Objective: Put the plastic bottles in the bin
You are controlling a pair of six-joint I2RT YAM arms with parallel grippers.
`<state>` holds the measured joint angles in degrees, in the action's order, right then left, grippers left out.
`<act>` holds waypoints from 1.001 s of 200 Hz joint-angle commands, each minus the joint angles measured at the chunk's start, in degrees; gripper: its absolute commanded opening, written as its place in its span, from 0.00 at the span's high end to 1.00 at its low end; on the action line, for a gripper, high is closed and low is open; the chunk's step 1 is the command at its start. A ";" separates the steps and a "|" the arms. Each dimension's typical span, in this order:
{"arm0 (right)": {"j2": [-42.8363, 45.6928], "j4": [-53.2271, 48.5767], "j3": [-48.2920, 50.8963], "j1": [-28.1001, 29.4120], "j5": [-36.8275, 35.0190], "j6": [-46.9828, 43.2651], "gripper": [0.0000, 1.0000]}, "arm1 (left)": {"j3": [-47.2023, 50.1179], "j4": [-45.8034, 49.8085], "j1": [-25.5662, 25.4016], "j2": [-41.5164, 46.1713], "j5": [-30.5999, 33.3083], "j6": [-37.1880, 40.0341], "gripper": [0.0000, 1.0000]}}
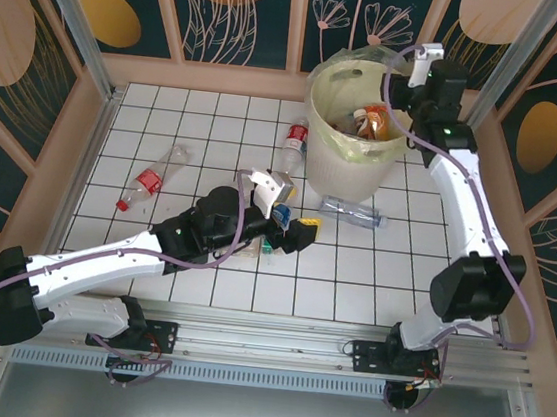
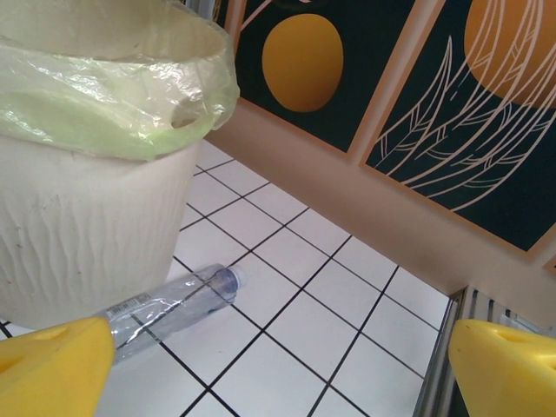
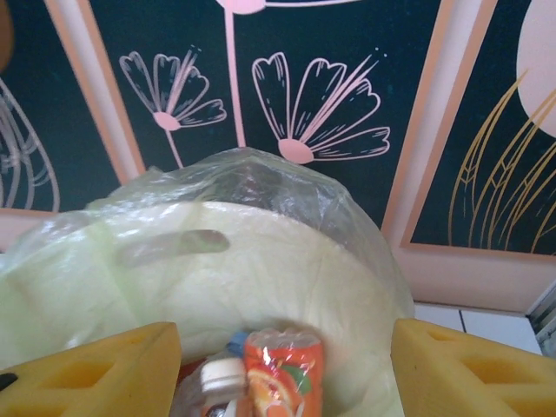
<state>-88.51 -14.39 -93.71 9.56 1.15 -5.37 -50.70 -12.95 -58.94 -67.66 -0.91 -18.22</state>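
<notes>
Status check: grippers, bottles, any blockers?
Left gripper open, raised by clear bottle beside bin. Right gripper open over bin, orange-label bottle inside. Red-label bottle, others on table. Nothing blocking.

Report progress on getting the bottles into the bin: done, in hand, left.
Done: an orange-labelled bottle and at least one more lie inside the bin. In hand: nothing; the right gripper hangs open over the bin, the left gripper is open near a clear bottle on the tiles. Left: that one, a red-labelled bottle, another beside the bin, and a few at the left arm's wrist.
</notes>
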 commanded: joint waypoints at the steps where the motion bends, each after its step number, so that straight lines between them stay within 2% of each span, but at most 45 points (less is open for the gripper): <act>1: 7.83 -1.34 4.97 -0.16 4.97 3.63 0.33 | -1.41 2.48 -0.29 -0.02 0.34 1.73 0.01; 42: 19.68 -4.25 15.83 -0.16 8.58 9.76 0.32 | -3.07 8.55 -0.30 -1.32 -4.42 8.12 0.01; 71: 29.09 -2.88 27.75 -0.17 9.76 16.37 0.31 | -3.53 10.17 -0.30 -2.17 -5.29 9.55 0.01; 91: 34.48 -1.32 35.36 -0.21 13.20 16.93 0.28 | -3.62 10.65 -0.30 -2.08 -5.77 10.28 0.01; 114: 39.95 3.28 44.18 -0.22 21.16 17.54 0.23 | -3.95 11.48 -0.26 -2.10 -5.73 10.92 0.01; 160: 42.73 12.28 58.47 -0.61 20.55 21.82 0.15 | -3.33 11.10 -0.26 -2.09 -6.69 10.14 0.01; 200: 40.21 21.25 66.53 -5.14 19.45 28.60 0.18 | -2.49 10.64 -0.26 -1.47 -7.27 9.19 0.01</act>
<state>-47.20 -2.33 -30.17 6.85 20.71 18.04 -52.73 -1.87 -58.94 -69.67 -7.11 -8.78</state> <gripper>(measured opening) 0.834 0.985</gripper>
